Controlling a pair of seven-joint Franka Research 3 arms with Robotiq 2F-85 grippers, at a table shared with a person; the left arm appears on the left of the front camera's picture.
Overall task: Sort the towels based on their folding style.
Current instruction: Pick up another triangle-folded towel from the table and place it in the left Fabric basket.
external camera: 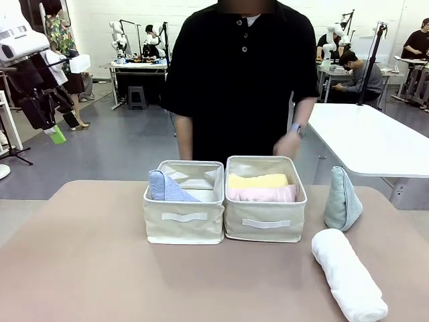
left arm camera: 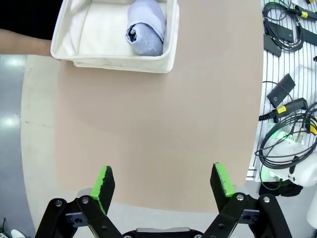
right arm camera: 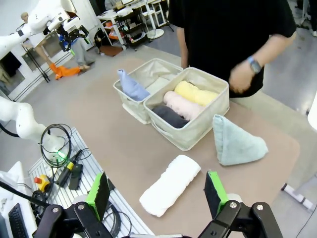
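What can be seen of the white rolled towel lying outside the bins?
The white towel looks like soft, nubby terry, rolled into a thick, slightly flattened cylinder. It lies on its side on the tan table, on the robot's right, angled from near the right-hand bin toward the table's near corner. It is outside both bins. The right wrist view shows a gap between it and the pale teal cone-folded towel beyond it. Only the tabletop touches it.

Left gripper (left arm camera: 162,176) above tan table (left arm camera: 148,134), jaws spread wide, nothing between green pads (left arm camera: 104,181). Cream fabric bin (left arm camera: 124,67) at table's far edge, lavender-blue towel (left arm camera: 146,29) inside against one wall. Person's forearm (left arm camera: 25,42) beside bin. Black cables (left arm camera: 287,144) off table edge.
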